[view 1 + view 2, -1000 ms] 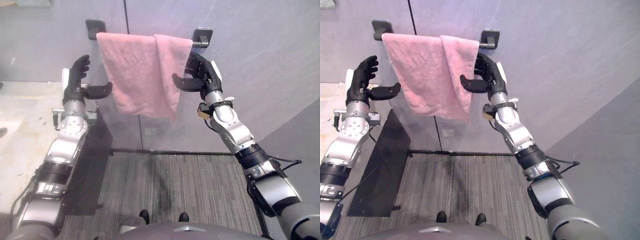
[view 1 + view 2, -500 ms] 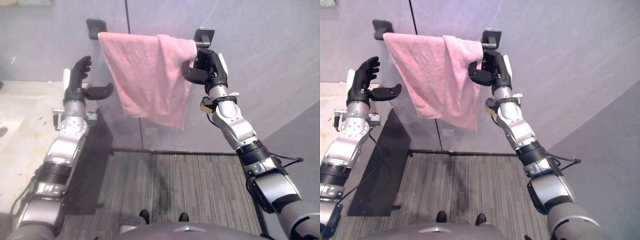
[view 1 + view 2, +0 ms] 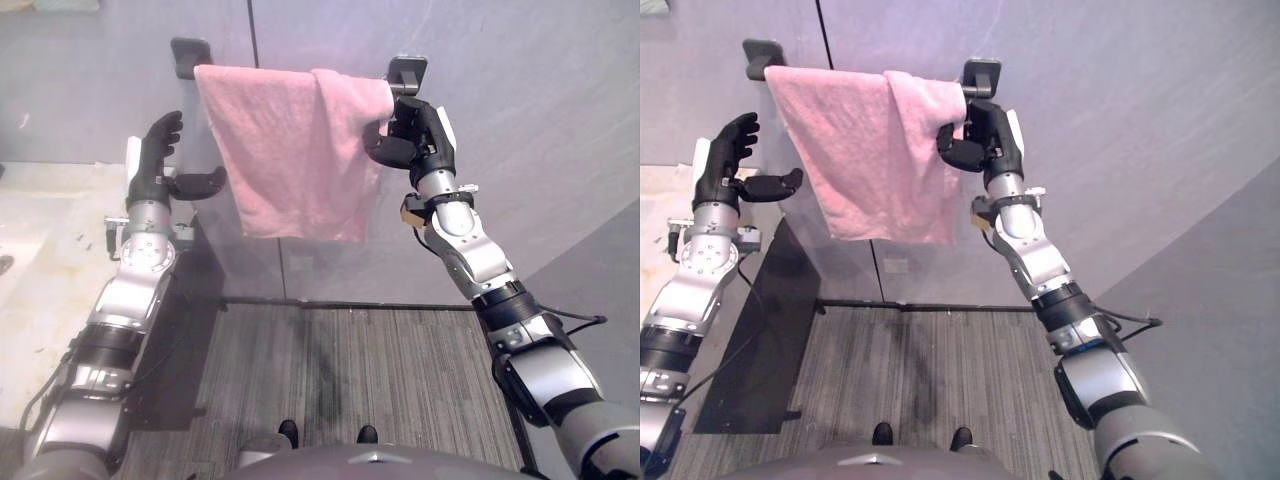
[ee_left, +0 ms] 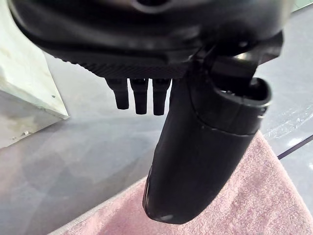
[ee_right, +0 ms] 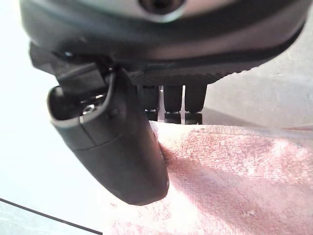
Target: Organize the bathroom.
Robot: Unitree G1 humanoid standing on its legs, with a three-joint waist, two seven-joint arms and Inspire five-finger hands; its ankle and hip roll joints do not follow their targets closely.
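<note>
The soft pink terry-cloth towel (image 3: 290, 150) hangs over a dark horizontal rail held by 2 black wall brackets (image 3: 407, 72) on the grey wall (image 3: 520, 120), so its weight is carried by the rail and not by either hand. It drapes in 2 overlapping folds, the narrower fold lying on the side of the right hand (image 3: 410, 135). That hand sits just under the right-side bracket, at the towel's upper corner. Its fingers (image 5: 175, 105) are curled against the top edge of the cloth and its thumb (image 5: 115, 147) presses the pink fabric from the near side, so the corner is pinched between them. By my reading, the grip is there to slide or spread that bunched fold along the rail and even out the hang.

The left hand (image 3: 160, 165) is raised beside the towel's other edge, apart from it. Its fingers (image 4: 139, 95) are straight and loose and its thumb (image 4: 205, 152) is stretched toward the cloth without closing on anything, probably waiting to steady or tug that side.

The rail itself is hidden under the towel between the brackets. How much cloth hangs behind it cannot be seen. The right fingertips are partly buried in the fold, so how deep the pinch goes is hard to judge. The lower hem looks roughly level.
</note>
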